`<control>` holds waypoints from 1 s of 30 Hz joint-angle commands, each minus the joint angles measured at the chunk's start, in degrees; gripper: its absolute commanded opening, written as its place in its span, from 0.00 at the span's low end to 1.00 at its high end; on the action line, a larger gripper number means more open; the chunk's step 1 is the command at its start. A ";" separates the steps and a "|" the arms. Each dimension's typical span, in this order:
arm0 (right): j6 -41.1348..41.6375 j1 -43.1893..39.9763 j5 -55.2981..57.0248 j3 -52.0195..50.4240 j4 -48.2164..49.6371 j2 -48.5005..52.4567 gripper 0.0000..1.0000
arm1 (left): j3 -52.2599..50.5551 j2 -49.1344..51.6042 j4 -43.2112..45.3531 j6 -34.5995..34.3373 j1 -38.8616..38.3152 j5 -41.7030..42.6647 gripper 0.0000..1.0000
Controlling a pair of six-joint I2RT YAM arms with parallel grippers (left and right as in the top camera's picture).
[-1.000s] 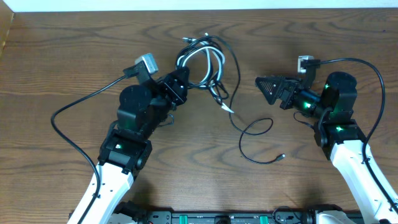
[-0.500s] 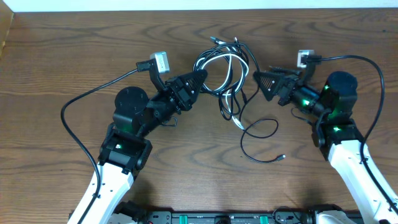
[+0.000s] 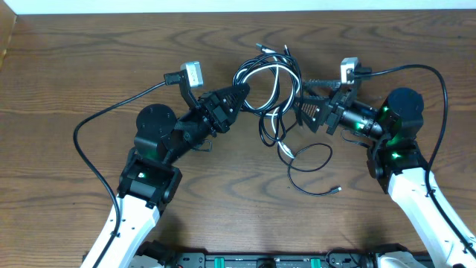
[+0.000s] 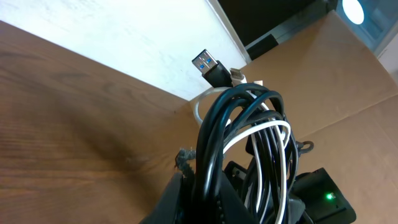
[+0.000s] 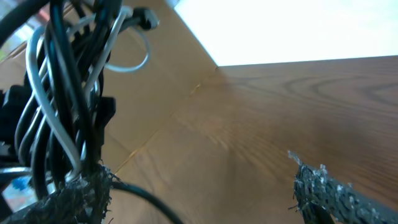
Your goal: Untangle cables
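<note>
Cables point(image 3: 268, 78) pinched tight in left fingers point(image 3: 236, 94). Right fingers point(image 3: 309, 115), wide open and empty, now up against them, placed for separating strands.

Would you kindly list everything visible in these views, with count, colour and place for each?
cables: several, count unclear, black and white, tangled bundle at upper centre
cable loop: one, black, flat on the table below the bundle
USB plug: one, black with blue insert, atop the bundle
table: one, brown wood
cardboard panel: one, tan, beyond the table
wall: white, behind the table
left pincer: black, shut on the cables
right pincer: black, open at the bundle's right side
arms: two, black and white, lower left and lower right
</note>
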 commanded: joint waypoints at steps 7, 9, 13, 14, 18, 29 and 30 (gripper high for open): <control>-0.13 0.35 -5.11 0.42 1.81 0.13 0.92 | 0.94 -0.09 0.57 -0.07 0.20 0.52 0.08; -0.13 0.35 -5.95 0.42 3.30 0.13 0.92 | 0.94 -0.09 0.57 -0.07 0.17 0.55 0.07; -0.13 0.39 -5.99 0.42 3.65 0.13 0.92 | 0.94 -0.09 0.57 -0.09 0.17 1.64 0.07; -0.13 0.39 -6.01 0.42 3.65 0.13 0.92 | 0.94 -0.09 0.55 -0.09 0.17 2.08 0.07; 0.04 0.39 -6.84 0.42 4.63 0.13 0.92 | 0.92 -0.07 0.11 -0.07 0.13 2.29 0.07; 1.20 0.39 -7.43 0.44 6.97 0.13 0.93 | 0.87 1.49 0.15 -0.09 -0.96 2.75 0.07; 1.20 0.42 -7.43 0.42 7.56 0.13 0.92 | 0.87 1.84 0.17 -0.09 -1.42 2.73 0.07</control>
